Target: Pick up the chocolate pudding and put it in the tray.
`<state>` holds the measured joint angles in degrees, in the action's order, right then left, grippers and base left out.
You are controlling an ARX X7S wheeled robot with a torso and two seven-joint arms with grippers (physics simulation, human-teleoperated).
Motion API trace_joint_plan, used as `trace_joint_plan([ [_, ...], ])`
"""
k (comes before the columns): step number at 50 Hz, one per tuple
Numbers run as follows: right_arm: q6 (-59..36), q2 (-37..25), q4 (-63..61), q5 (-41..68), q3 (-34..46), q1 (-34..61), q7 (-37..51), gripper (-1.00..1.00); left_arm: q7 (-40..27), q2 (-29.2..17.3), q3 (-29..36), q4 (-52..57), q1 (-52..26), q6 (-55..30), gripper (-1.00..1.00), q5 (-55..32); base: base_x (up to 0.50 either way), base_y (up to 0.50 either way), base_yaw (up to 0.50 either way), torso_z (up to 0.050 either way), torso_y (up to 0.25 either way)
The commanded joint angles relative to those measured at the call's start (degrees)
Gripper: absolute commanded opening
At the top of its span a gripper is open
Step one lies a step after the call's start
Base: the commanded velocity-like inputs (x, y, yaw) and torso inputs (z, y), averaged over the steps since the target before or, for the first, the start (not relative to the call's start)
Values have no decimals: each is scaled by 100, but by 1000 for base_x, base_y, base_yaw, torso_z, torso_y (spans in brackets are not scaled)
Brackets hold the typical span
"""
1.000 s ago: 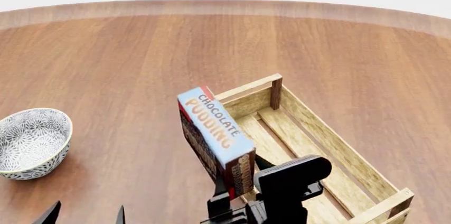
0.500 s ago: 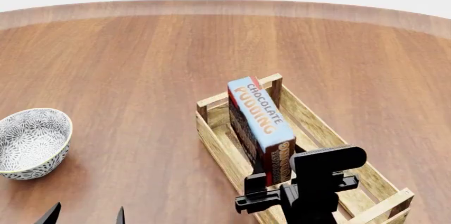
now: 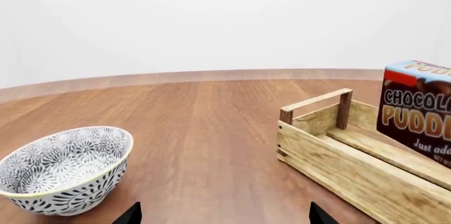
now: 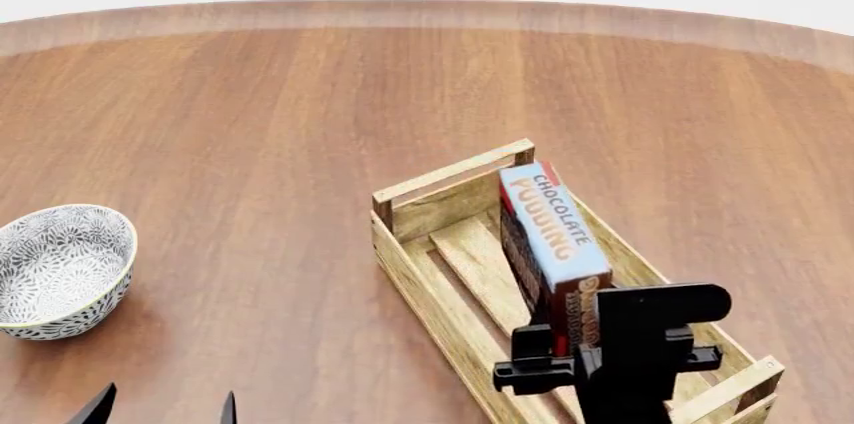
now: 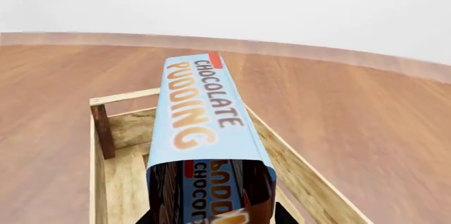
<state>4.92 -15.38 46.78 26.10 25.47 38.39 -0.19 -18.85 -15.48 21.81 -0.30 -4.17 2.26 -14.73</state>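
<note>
The chocolate pudding is held on edge by the right gripper, whose fingers are closed on the carton's near end. The carton is carried with its light blue lettered edge facing up and its dark brown faces to the sides. It is positioned over the tray, within the tray's outline and along its length, closer to the tray's far long wall than to its near one. Whether the carton's lower edge touches the tray's slats cannot be told.

In the right wrist view the chocolate pudding fills the middle, with the tray seen below and around it. In the left wrist view the tray is seen with the chocolate pudding standing above its inner slats.

The patterned bowl sits on the wooden table, well apart from the tray, on the side of the tray's near long wall.

Only two dark fingertips of the left gripper are seen, spread apart with nothing between them, near the bowl and far from the tray.
</note>
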Motion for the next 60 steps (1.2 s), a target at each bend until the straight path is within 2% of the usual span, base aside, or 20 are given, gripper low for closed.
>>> trace_joint_plan([
  [1, 371, 142, 663, -210, -79, 191, -90, -100, -9, -10, 16, -48, 8, 61, 100, -8, 0, 0, 0, 0, 0],
  [4, 367, 158, 663, -250, -55, 232, -50, -100, -31, -29, 1, 18, 27, 38, 100, -33, 0, 0, 0, 0, 0],
  [15, 1049, 411, 1864, -338, -120, 606, -188, -100, -42, -36, 59, 16, 28, 40, 100, -8, 0, 0, 0, 0, 0],
  [30, 1441, 544, 2566, -379, -144, 813, -294, -100, -42, -23, 112, -93, -10, 91, 100, 5, 0, 0, 0, 0, 0],
  [40, 1226, 462, 2200, -368, -136, 696, -193, -100, -49, -32, 137, -101, -17, 105, 100, 1, 0, 0, 0, 0, 1],
  [41, 1301, 486, 2340, -384, -153, 732, -122, 100, -53, -32, 138, -109, -14, 118, 100, 4, 0, 0, 0, 0, 0],
  [49, 1085, 411, 1999, -366, -124, 619, -95, 100, -72, -48, 162, -47, -6, 84, 100, -4, 0, 0, 0, 0, 0],
  [55, 1275, 485, 2366, -422, -107, 732, -147, 100, -82, -56, 160, -66, -11, 100, 100, -13, 0, 0, 0, 0, 0],
  [60, 1172, 444, 2177, -418, -98, 678, -108, 100, -99, -63, 176, -25, -2, 82, 100, -15, 0, 0, 0, 0, 0],
])
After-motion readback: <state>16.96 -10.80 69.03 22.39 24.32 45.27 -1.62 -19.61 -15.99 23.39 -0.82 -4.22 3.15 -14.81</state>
